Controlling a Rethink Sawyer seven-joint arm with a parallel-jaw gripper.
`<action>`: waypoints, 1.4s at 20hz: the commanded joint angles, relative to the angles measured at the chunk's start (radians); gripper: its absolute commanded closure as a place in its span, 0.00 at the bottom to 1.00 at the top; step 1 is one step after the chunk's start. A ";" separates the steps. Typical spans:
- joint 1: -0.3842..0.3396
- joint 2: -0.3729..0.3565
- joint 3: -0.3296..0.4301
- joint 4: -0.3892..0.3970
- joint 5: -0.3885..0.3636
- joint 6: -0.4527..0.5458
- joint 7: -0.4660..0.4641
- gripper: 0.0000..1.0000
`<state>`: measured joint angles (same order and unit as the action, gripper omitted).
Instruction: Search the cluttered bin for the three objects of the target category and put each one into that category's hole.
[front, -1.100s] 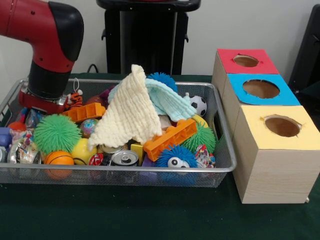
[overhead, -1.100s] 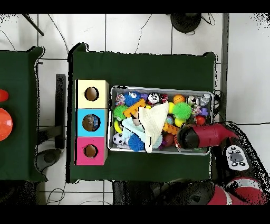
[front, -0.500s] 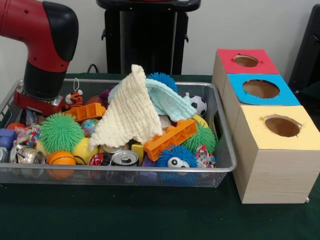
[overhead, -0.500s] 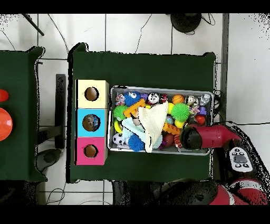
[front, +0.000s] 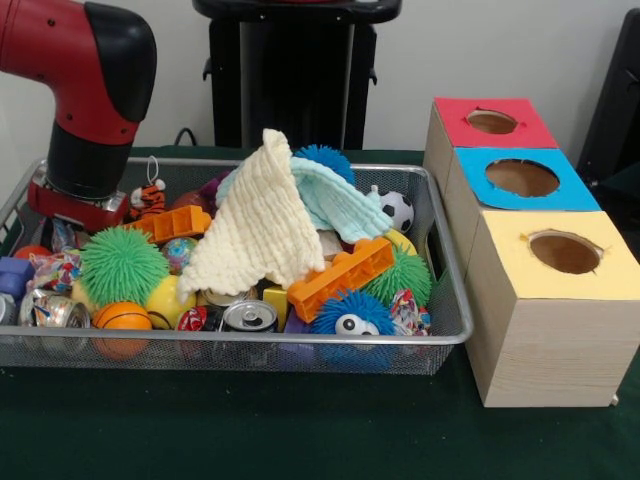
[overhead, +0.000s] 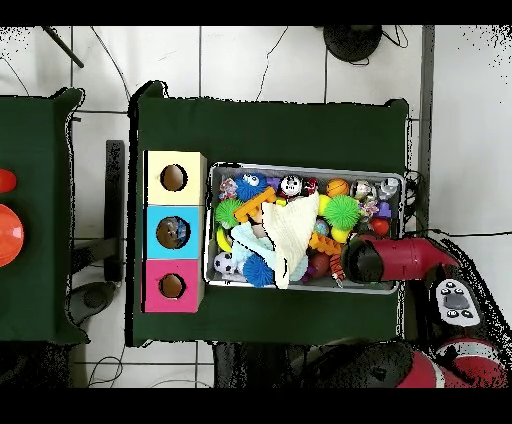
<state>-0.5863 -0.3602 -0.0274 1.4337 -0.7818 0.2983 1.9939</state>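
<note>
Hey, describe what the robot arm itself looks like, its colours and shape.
The arm is thick and rounded, glossy red with a black cap at the elbow bend and a black cylindrical section below it, ending in a red ring with a silver band. From overhead it shows as a red tube with a black round end. The claw is hidden from both views behind the arm and the clutter.

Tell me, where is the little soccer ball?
In the front view the soccer ball sits at the bin's far right corner, just behind the pale green cloth and nearest the red box.
</note>
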 joint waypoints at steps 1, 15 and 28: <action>0.025 0.089 0.077 0.051 0.039 -0.131 0.129 0.00; 0.045 0.102 0.035 0.032 0.078 -0.212 0.175 0.00; 0.024 0.049 0.077 0.047 0.106 -0.126 0.086 0.00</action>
<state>-0.5596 -0.3484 -0.0822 1.4506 -0.7355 0.2087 1.9939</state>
